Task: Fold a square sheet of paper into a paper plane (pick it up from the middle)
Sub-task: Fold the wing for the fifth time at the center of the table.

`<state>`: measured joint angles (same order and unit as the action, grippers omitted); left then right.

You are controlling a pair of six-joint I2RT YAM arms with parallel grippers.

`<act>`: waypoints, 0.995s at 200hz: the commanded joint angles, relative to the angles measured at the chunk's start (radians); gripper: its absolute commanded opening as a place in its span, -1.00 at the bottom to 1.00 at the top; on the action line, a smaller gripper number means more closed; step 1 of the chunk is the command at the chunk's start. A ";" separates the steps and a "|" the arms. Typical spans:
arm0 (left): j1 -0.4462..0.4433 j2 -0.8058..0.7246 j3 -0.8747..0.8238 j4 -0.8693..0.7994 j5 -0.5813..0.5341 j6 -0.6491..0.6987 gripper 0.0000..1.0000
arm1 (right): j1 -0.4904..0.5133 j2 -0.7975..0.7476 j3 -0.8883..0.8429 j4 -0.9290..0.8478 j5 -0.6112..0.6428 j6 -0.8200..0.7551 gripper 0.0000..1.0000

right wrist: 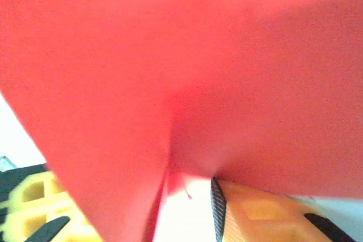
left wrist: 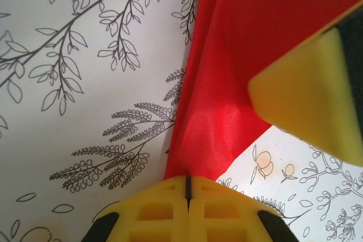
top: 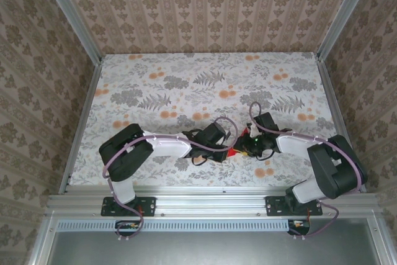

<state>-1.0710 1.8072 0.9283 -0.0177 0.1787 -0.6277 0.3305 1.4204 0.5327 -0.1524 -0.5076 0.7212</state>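
Observation:
The square sheet of paper [left wrist: 227,55] is bright red, creased and folded, and hangs just above the table between the two grippers [top: 233,151]. My left gripper [left wrist: 187,184] is shut, its yellow fingers pinching the paper's lower corner. My right gripper [right wrist: 190,199] stands slightly open under the sheet [right wrist: 181,66]. A bright gap shows beside its ribbed pad [right wrist: 216,208], and its other finger is partly hidden behind the paper. In the top view the left gripper [top: 223,145] and right gripper [top: 247,147] almost touch. The grippers cover the paper's outline, so I cannot tell whether it forms a paper plane.
The table [top: 186,85] carries a grey leaf and orange flower print. Patterned walls stand on three sides with metal posts at the corners. A finger of the right gripper [left wrist: 309,94] shows close at the upper right of the left wrist view.

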 commanded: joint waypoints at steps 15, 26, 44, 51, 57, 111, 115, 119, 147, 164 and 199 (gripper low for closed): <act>-0.003 0.098 -0.054 -0.153 -0.073 0.028 -1.00 | -0.023 -0.141 -0.035 -0.203 0.046 -0.030 -0.29; -0.005 0.098 -0.052 -0.154 -0.074 0.028 -1.00 | -0.034 -0.189 -0.042 -0.231 0.032 -0.032 -0.29; -0.006 0.105 -0.050 -0.159 -0.075 0.032 -1.00 | -0.049 -0.273 -0.059 -0.207 -0.037 0.016 -0.39; -0.007 0.108 -0.047 -0.157 -0.076 0.033 -1.00 | -0.049 -0.296 -0.064 -0.176 -0.066 0.046 -0.46; -0.008 0.112 -0.045 -0.158 -0.074 0.035 -1.00 | -0.049 -0.307 -0.069 -0.132 -0.097 0.083 -0.53; -0.018 0.119 -0.036 -0.163 -0.079 0.042 -1.00 | 0.011 -0.174 -0.117 0.322 -0.173 0.362 -0.91; -0.018 0.118 -0.037 -0.163 -0.078 0.042 -1.00 | 0.017 -0.159 -0.114 0.328 -0.163 0.363 -0.93; -0.018 0.118 -0.038 -0.163 -0.080 0.042 -1.00 | 0.020 -0.146 -0.108 0.328 -0.151 0.361 -0.94; -0.019 0.114 -0.040 -0.159 -0.078 0.041 -1.00 | 0.027 -0.051 -0.094 0.399 -0.105 0.365 -1.00; -0.020 0.114 -0.037 -0.159 -0.076 0.042 -1.00 | 0.027 0.013 -0.086 0.389 -0.081 0.328 -1.00; -0.020 0.098 -0.042 -0.143 -0.072 0.045 -1.00 | 0.010 0.120 -0.093 0.417 -0.050 0.269 -1.00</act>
<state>-1.0855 1.8297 0.9478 0.0055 0.1532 -0.6090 0.3496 1.4818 0.4305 0.2226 -0.5980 1.0405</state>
